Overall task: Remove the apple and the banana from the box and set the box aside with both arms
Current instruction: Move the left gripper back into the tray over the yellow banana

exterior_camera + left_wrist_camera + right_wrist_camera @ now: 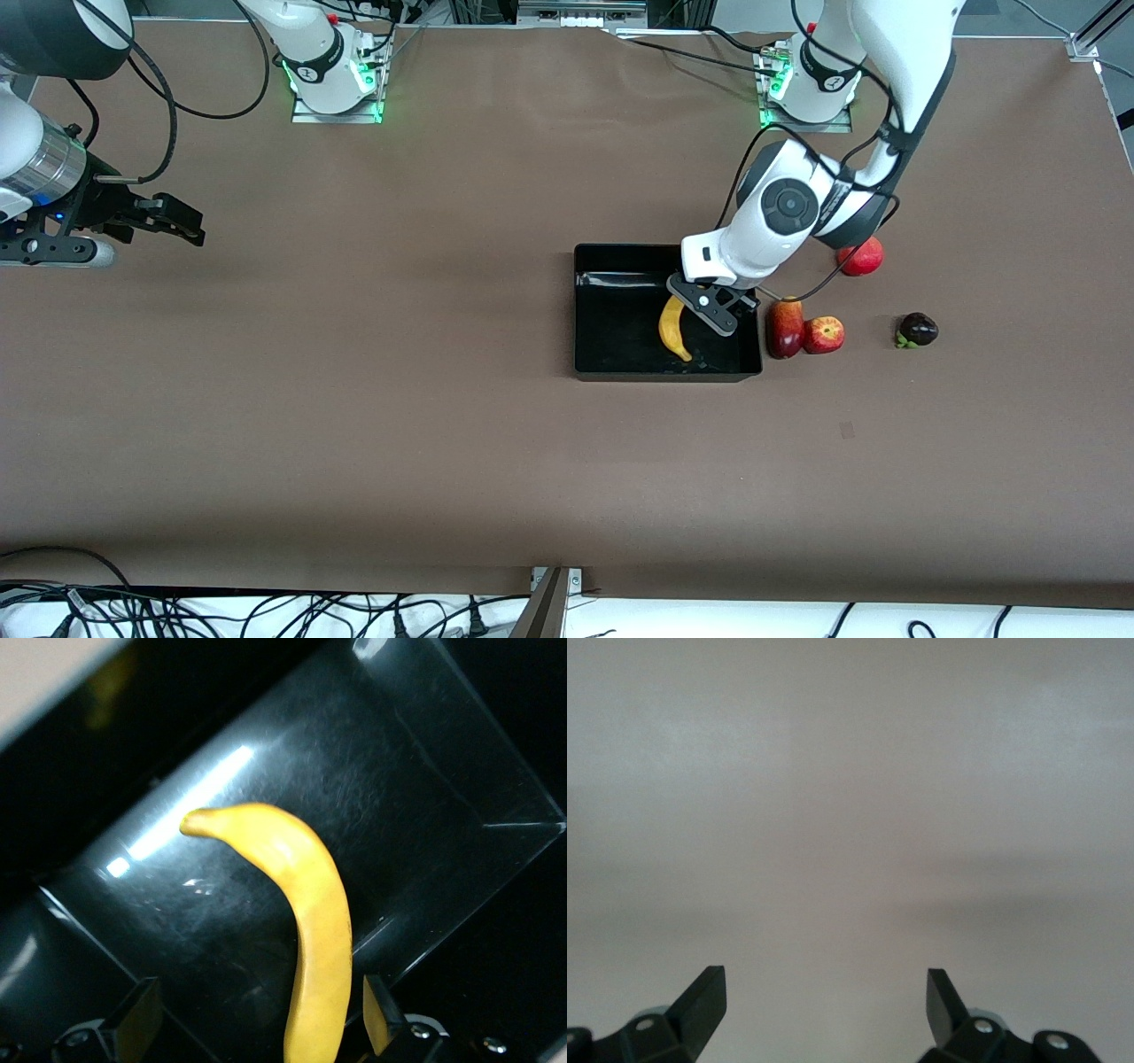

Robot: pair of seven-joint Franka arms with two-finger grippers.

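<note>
Ok so here's what you've got rn. Your left gripper (706,312) is over the black box (611,354), which sits on the table (354,399) roughly mid-table, a bit toward the left arm's end. The banana (673,329) is lying in the box on its floor, about midway between the walls that face the two arms' ends.

In the left wrist view the banana (306,930) runs between the two fingers (133,1019), but the jaws are spread wide w/ a clear gap on each side, so they're not pinching it. The box floor (425,780) is glossy and throws back light streaks.

The apple (824,334) is outside the box on the table, near it toward the left arm's end. It's touching a bigger oblong dark-red fruit (784,329) that sits between it and the box wall. A round red fruit (861,257) is farther from the front cam than those two, partly covered by the left arm. A small dark purple fruit (918,330) w/ a green bit sits further toward the left arm's end, apart from the others.

Your right gripper (173,220) is waiting, parked up over bare table at the right arm's end, well apart from everything. Right wrist view shows its fingers (700,1005) wide apart w/ nothing in them, just plain table underneath.
</note>
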